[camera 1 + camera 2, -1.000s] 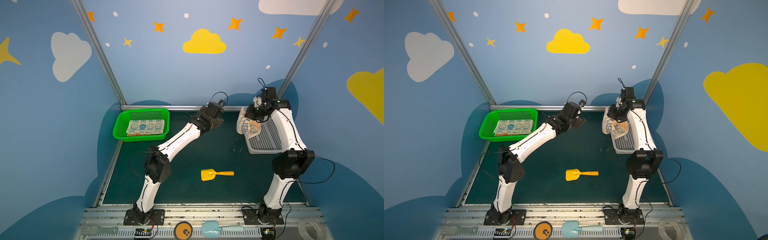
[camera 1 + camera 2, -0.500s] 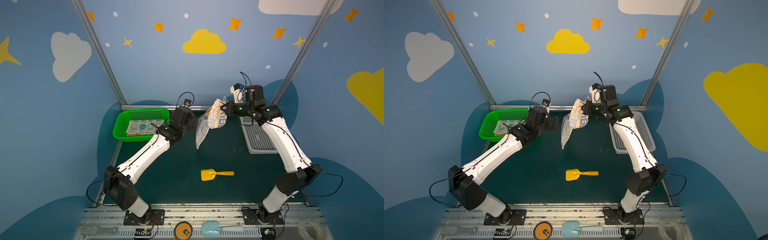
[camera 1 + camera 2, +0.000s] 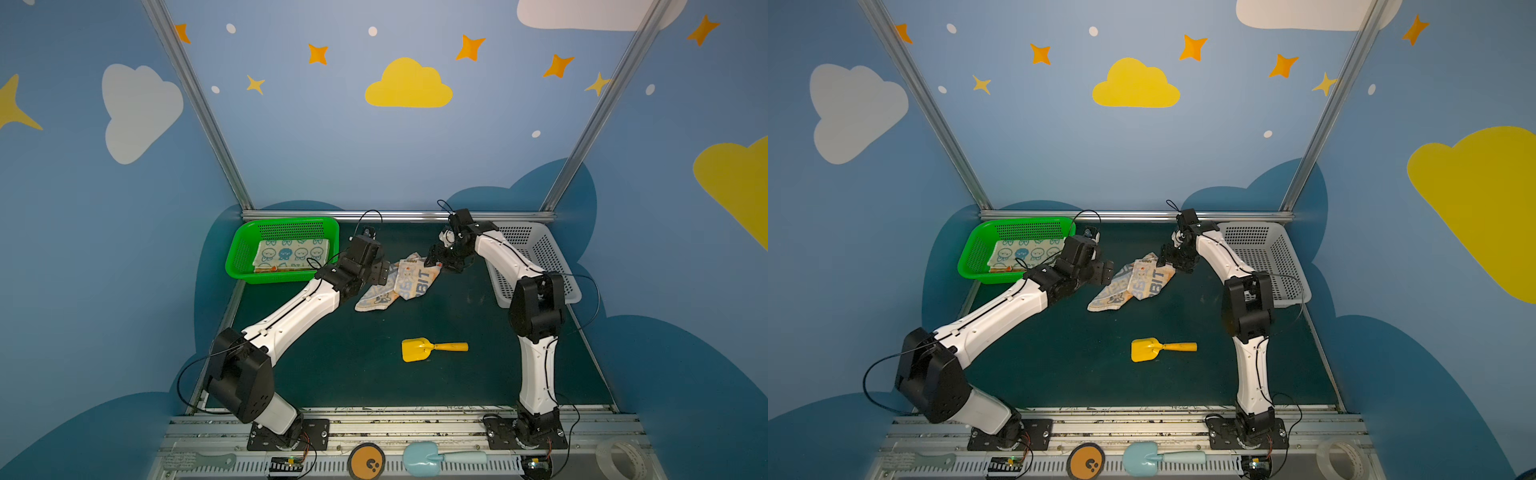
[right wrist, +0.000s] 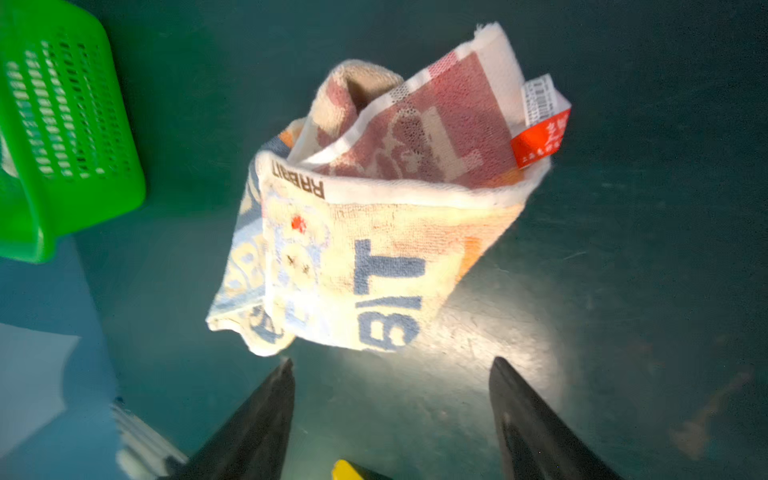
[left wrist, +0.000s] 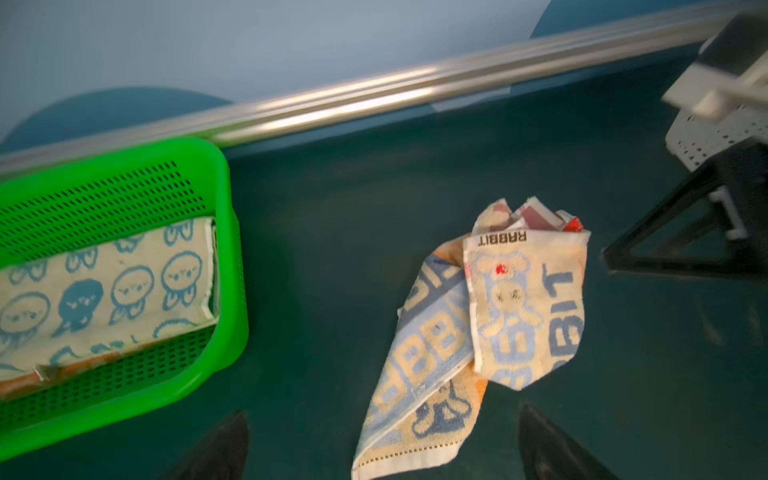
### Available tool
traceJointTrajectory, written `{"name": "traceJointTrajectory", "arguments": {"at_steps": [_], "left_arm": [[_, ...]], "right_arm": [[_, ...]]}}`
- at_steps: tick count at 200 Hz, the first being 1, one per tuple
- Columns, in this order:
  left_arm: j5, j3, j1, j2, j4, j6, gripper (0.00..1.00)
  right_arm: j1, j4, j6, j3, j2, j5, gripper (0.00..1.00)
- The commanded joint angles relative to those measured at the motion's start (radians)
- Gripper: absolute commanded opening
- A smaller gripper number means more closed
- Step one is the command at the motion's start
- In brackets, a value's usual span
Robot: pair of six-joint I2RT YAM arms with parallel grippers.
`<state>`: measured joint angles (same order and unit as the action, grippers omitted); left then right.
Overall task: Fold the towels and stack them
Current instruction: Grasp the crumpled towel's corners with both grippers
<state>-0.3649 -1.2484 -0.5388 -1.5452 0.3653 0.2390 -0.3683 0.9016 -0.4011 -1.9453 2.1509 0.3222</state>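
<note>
Jaws apart and empty, the right gripper (image 4: 392,360) hovers just beside the far-right end of the crumpled RABBIT towel (image 3: 409,278), and the left gripper (image 5: 382,410), open wider, is at its left side. The towel lies on the worktop (image 3: 353,374) between them, roughly as near one arm as the other, with its long axis running from near left to far right. Its corners are bunched under folds and hard to pick out.

The left gripper (image 3: 385,272) is held wide open; opposite it, the right gripper (image 3: 435,261) is tipped down, jaws parted.

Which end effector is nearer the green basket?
Left. The left end effector is close beside the green basket, by the crumpled towel; the right end effector is past that towel, toward the white basket.
</note>
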Motion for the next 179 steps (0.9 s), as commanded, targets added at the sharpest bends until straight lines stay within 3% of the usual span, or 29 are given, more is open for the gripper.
{"name": "traceJointTrajectory", "arguments": {"at_steps": [1, 36, 75, 134, 150, 179], "left_arm": [[0.067, 0.051, 0.021, -0.015, 0.005, 0.092, 0.99], [0.176, 0.151, 0.067, 0.008, -0.058, 0.179, 0.99], [0.201, 0.168, 0.071, -0.027, -0.03, 0.19, 0.99], [0.24, 0.203, 0.084, -0.036, -0.041, 0.23, 0.99], [0.27, 0.206, 0.084, -0.046, -0.056, 0.249, 0.99], [0.363, 0.17, 0.084, -0.137, -0.095, 0.283, 0.99]], "right_arm": [[-0.055, 0.031, 0.041, 0.013, -0.087, 0.016, 0.83], [-0.11, 0.022, 0.038, 0.084, -0.064, 0.026, 0.85], [-0.156, 0.012, 0.023, 0.096, 0.01, -0.012, 0.85], [-0.237, 0.176, -0.018, -0.199, 0.244, -0.204, 0.77], [-0.245, 0.24, -0.023, -0.307, 0.32, -0.237, 0.7], [-0.239, 0.273, -0.033, -0.374, 0.347, -0.251, 0.37]]}}
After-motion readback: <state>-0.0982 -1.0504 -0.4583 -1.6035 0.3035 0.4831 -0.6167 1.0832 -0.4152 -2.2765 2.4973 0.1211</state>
